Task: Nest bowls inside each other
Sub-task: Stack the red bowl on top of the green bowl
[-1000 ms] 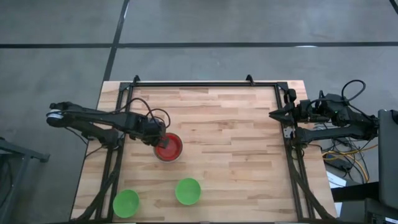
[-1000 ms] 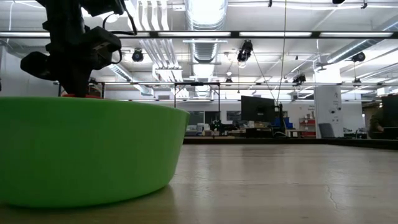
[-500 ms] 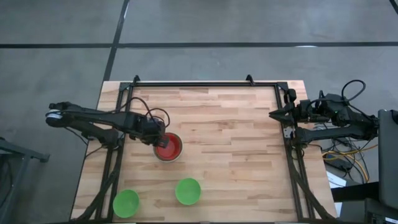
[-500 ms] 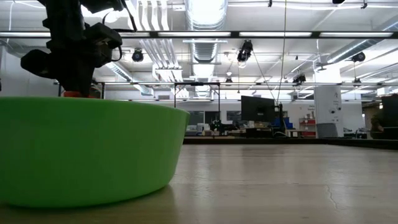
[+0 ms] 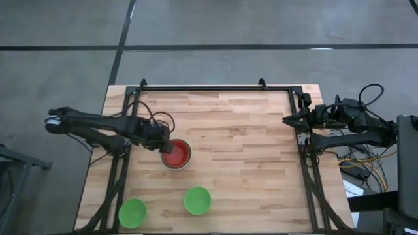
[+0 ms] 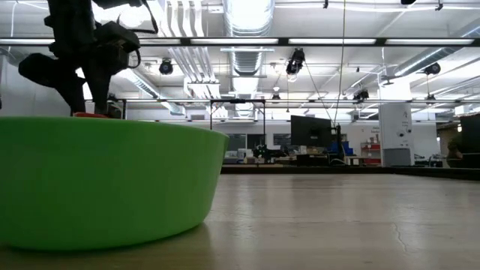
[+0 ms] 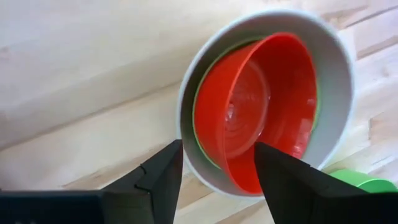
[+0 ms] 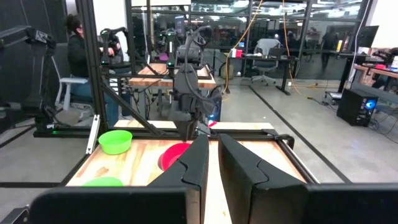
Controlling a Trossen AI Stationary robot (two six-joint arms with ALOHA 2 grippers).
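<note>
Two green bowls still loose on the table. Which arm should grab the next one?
Left, probably. Its end effector hangs open over the red bowl in the stack, with both loose green bowls on that side of the table. The right end effector sits parked at the far right edge.

Two slim arms, dark grey to black throughout, built from jointed tubular segments. The left arm point(image 5: 98, 124) has a pale, whitish cap at its outer end and thin black cables looping over its forward section. The right arm point(image 5: 346, 121) carries bundled black cables arching above its joints. Each ends in two matte black, angular, wedge-shaped fingers point(image 7: 283, 177).
</note>
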